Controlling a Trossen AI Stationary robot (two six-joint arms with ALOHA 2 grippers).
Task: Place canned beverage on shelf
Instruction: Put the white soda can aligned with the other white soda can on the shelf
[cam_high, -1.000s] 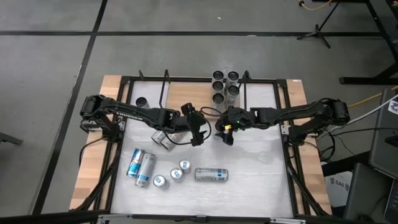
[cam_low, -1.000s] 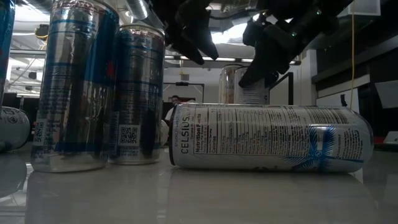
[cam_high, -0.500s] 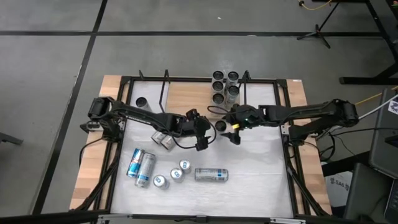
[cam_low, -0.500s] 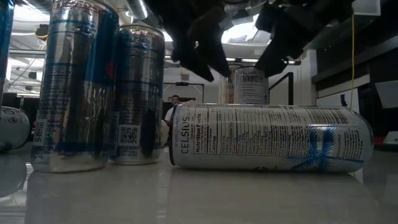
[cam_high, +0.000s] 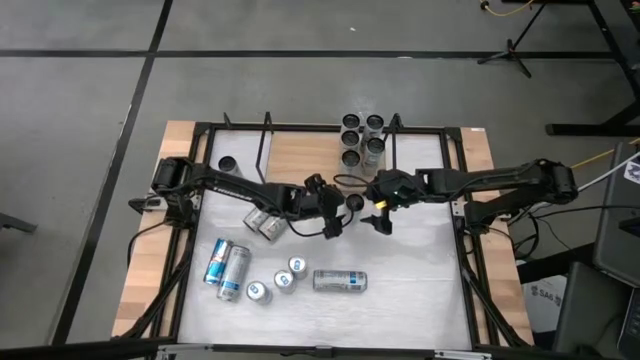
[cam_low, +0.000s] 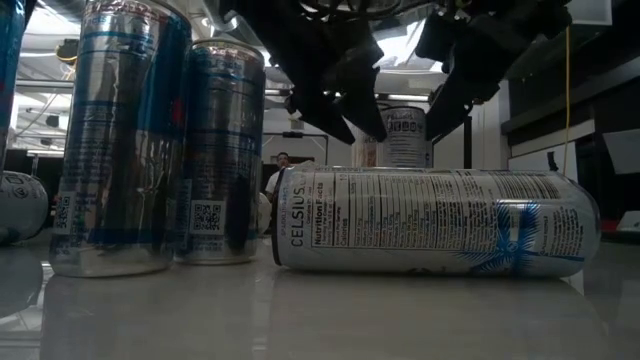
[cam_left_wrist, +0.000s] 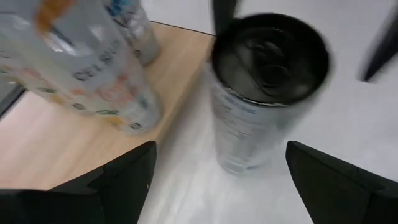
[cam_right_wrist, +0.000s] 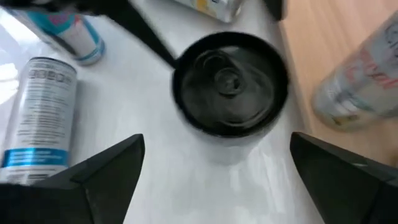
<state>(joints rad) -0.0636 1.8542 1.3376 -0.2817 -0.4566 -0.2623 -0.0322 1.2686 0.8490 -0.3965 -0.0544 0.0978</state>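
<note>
Can (cam_high: 354, 202), black-topped, stands upright on the white table (cam_high: 420, 290), just beside the shelf (cam_high: 300, 152) edge, between my two grippers. Right gripper (cam_high: 382, 217) has let go and backed off, fingers apart; the can sits free between them in the right wrist view (cam_right_wrist: 229, 84). Left gripper (cam_high: 333, 222), also spread, has moved in beside it, likely to take over for the lift.
</note>
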